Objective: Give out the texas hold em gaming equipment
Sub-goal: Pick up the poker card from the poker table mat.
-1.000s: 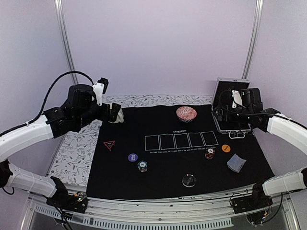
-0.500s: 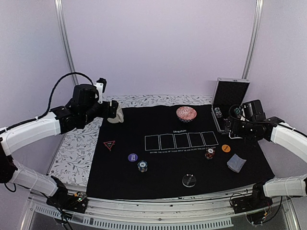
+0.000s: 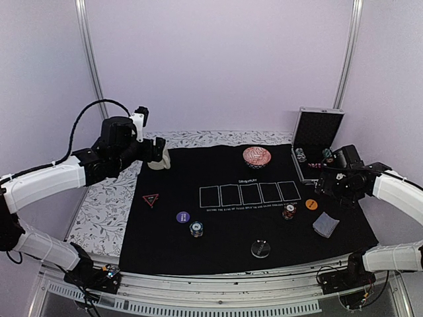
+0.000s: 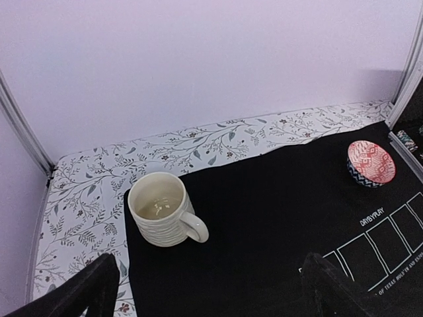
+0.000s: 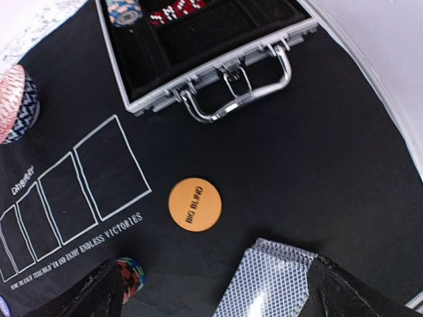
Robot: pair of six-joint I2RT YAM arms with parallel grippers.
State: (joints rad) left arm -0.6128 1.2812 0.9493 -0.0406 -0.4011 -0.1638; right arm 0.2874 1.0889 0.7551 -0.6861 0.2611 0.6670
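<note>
Top external view gives you the layout. On the black mat the red-edged triangle lies at the left. The purple disc and a chip stack sit lower left of centre, and the clear disc is near the bottom edge. A second chip stack and the orange disc, marked BIG BLIND, are at the right.

So you can judge the discs, the triangle and two chip stacks as already set out around the mat. What looks undone is the dealing. The cards lie in one face-down pile at the lower right, just beside the orange disc. The five outlined boxes in the middle hold nothing. More chips also wait in the open case at the upper right.

Your left gripper hangs above the upper left of the surface, over the mug, with its jaws wide apart and empty. Your right gripper hovers over the card pile and the orange disc, jaws likewise spread and gripping nothing. The bowl stands at the top centre of the mat.
</note>
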